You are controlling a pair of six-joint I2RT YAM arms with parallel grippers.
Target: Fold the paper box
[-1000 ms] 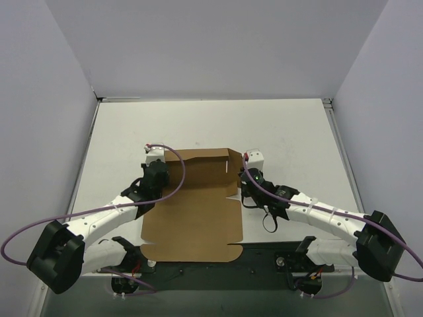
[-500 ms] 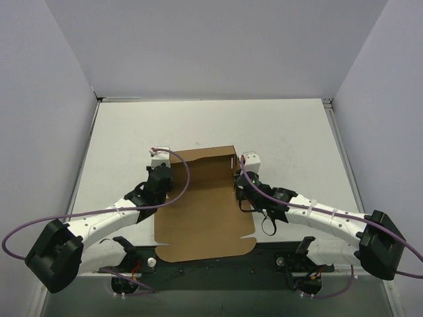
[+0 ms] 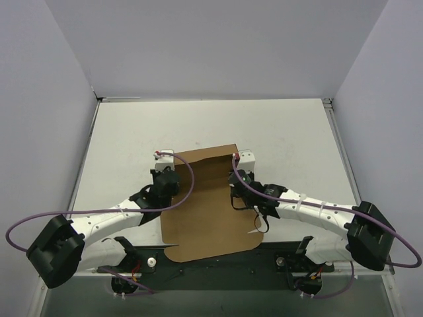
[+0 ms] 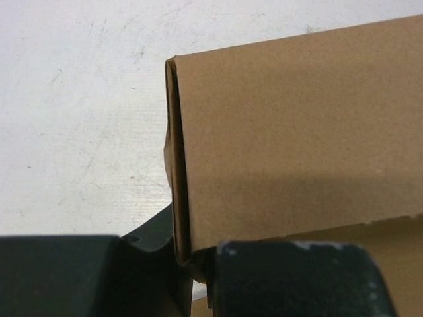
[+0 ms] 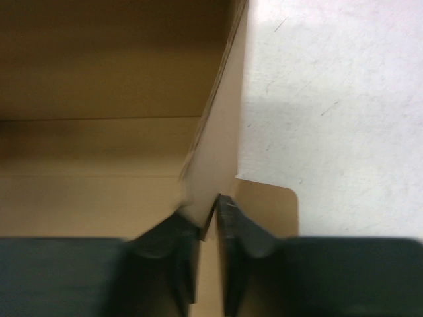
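Nearest the arm bases, the front flap of the plain brown die-cut cardboard paper box [image 3: 205, 218] juts past the near edge of the white tabletop [image 3: 119, 132] and over the dark mounting strip [image 3: 211, 269]; the box lies mid-tabletop between the two arms, and I judge that any pull toward the bases could tip that unsupported end down and slide the whole sheet off; a little farther in, the left claw [image 4: 195, 261] is clamped on the lower end of the raised left side wall, and the right claw [image 5: 207, 224] is easing open on the raised right side wall; each hold is only a narrow bite at the wall's edge, so the cardboard may slip out and spring flat, or crease away from its score line if the two arms push unevenly; the wall's end in the left wrist view looks doubled, and those layers could part if let go too soon; the purple cable [image 3: 191, 177] of the left arm loops over the box's left side and might snag a wall; farther off, the far edge of the box lies unheld; no brand, label or writing can be read on the box, the arms or the tabletop.
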